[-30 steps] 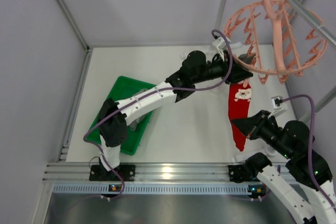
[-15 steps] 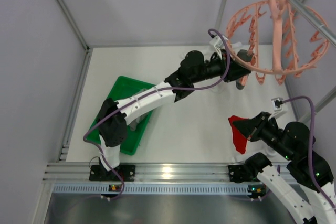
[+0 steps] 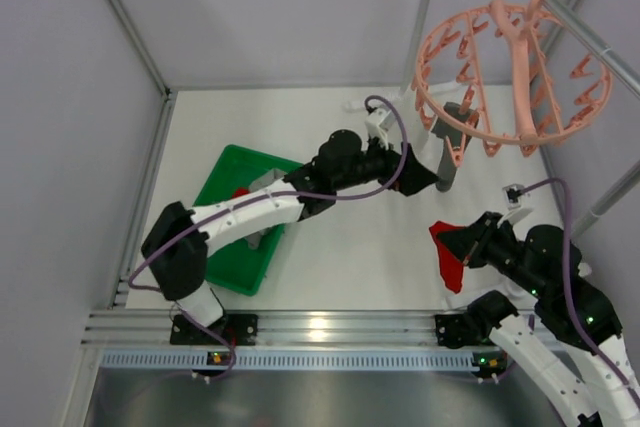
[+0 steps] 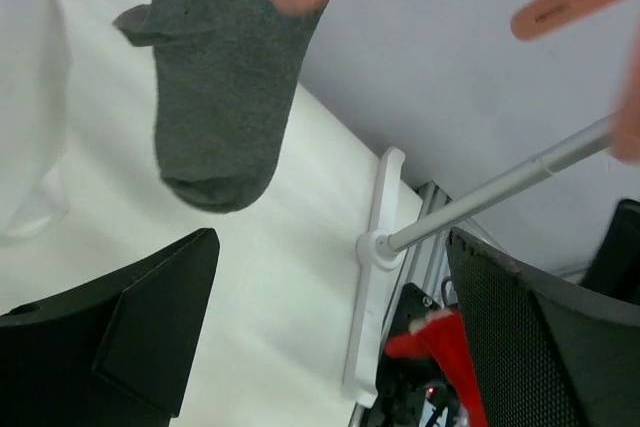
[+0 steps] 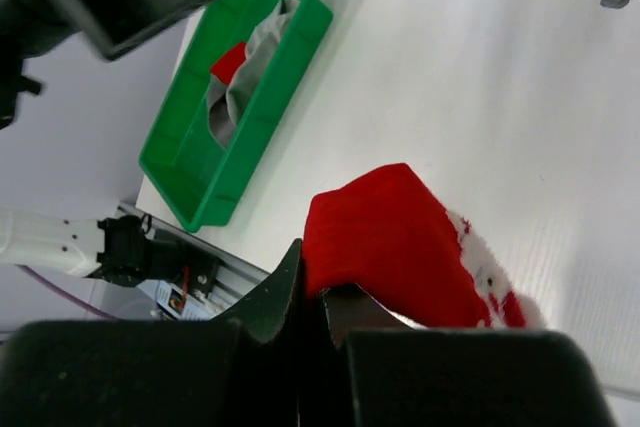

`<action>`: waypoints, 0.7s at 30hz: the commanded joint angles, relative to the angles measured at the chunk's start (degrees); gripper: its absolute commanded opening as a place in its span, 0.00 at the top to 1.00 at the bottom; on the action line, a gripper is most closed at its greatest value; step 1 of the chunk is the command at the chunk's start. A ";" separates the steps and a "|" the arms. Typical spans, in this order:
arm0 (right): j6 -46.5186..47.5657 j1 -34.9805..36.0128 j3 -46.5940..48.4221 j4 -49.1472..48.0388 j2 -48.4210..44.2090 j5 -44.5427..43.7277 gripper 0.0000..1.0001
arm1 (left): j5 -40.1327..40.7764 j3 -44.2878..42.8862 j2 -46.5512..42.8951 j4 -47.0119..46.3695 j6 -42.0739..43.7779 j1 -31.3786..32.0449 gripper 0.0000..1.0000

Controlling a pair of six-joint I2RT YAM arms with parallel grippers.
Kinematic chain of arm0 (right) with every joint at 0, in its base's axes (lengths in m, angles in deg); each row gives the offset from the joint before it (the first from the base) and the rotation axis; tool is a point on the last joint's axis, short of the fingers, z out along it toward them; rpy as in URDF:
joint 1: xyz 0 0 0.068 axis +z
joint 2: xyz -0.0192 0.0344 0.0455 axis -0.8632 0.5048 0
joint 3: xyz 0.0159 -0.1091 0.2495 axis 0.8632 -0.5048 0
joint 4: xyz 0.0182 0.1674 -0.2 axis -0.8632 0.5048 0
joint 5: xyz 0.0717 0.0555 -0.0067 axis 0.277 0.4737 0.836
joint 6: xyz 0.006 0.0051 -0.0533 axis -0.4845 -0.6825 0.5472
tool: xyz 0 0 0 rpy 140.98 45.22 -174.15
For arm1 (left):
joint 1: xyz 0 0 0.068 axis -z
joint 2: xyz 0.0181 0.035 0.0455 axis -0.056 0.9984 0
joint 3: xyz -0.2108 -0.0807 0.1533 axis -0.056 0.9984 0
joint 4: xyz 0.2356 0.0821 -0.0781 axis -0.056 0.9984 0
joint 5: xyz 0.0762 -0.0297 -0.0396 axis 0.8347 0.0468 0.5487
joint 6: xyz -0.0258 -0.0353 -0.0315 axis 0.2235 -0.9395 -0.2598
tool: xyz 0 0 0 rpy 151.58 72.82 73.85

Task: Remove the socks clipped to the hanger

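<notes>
Right gripper (image 5: 310, 292) pinches one red sock (image 5: 400, 237); left gripper (image 4: 330, 317) gapes near one grey sock (image 4: 225, 77)

White-shelled left arm (image 3: 255, 209) and right arm (image 3: 530, 347), black joints, looping purple cables (image 3: 403, 142), black left claw (image 3: 430, 179), black right claw (image 3: 447, 239)

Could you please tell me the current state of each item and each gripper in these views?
hanger: hung up by its hook, tilted.
grey sock: clipped to the hanger, dangling.
red sock: off the hanger, bunched up.
right gripper: shut on the red sock.
left gripper: open, empty.
green tray: grey and red fabric inside.
</notes>
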 commanded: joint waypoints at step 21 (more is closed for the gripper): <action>5.97 27.52 12.41 -41.36 52.78 -8.90 1.00 | 32.69 16.04 -57.60 29.97 9.65 1.55 0.02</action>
